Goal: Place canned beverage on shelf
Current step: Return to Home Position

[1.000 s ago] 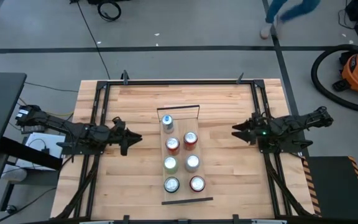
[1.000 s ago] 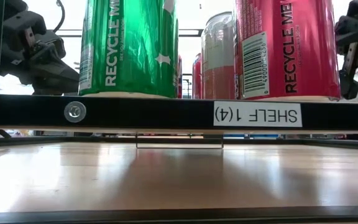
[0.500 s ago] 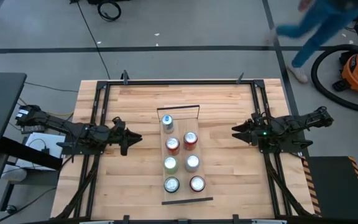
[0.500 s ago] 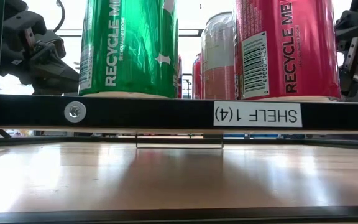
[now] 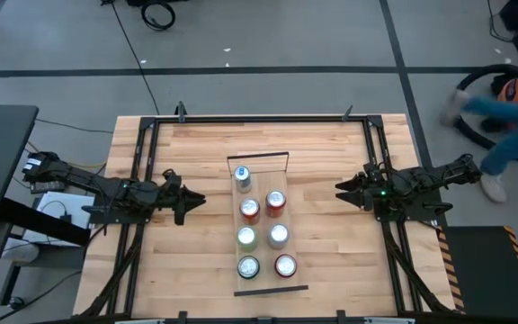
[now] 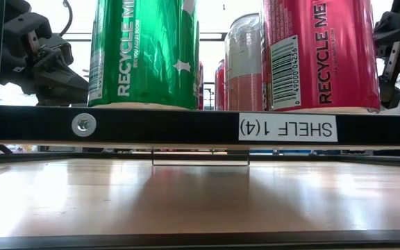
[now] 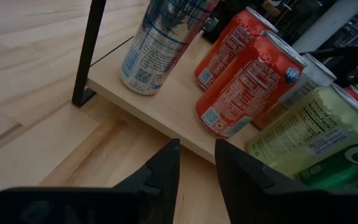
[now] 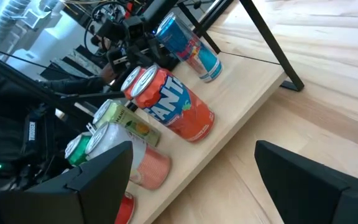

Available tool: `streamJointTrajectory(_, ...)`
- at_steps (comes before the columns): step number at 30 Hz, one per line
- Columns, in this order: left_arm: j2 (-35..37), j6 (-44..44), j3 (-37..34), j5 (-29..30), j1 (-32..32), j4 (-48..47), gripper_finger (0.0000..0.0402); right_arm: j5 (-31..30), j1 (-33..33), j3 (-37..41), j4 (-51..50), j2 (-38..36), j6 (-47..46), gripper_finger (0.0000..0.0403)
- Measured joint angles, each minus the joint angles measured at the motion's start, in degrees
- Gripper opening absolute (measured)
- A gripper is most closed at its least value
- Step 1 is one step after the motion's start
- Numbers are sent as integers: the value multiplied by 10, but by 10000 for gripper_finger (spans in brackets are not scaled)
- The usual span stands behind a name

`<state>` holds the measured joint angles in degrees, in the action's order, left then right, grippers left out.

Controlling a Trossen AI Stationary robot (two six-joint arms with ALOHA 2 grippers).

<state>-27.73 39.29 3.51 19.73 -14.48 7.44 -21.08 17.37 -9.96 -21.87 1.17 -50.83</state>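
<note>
Left hand point(image 5: 185, 198) first: it hangs over the left part of the wooden surface point(image 5: 196, 144), well apart from the shelf point(image 5: 272, 171) and pointing toward it. Its fingers point(image 7: 165, 180) are a narrow gap apart with nothing between them.

The shelf lies along the middle of the surface, a pale board with a thin black wire rail point(image 5: 257, 156) at the end away from the low camera and another at the end beside it. Seven cans stand upright on the board in two rows.

In the row nearer my left hand, from the far end inward:
- a blue-and-silver can point(image 5: 242, 177)
- an orange can point(image 5: 250, 210)
- a yellow-green can point(image 5: 247, 237)
- a green can point(image 5: 248, 266)

In the other row:
- a second orange can point(image 5: 275, 202)
- a pale can point(image 5: 278, 235)
- a red can point(image 5: 284, 265)

Seen level with the surface, the green and red ones fill the front, above a black bar with a white label point(image 6: 288, 128).

My right hand point(image 5: 342, 189) hangs over the right part of the surface, well apart from the shelf and facing it. Its fingers point(image 8: 104, 180) are spread wide and empty. Farther right, off the surface, a blurred person point(image 5: 502, 117) is on the floor.
</note>
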Motion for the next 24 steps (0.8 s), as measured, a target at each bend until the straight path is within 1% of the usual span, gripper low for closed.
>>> streamJointTrajectory(24, 0, 0, 0, 0, 5, 0, 110, 0, 0, 0, 0, 0, 0, 348)
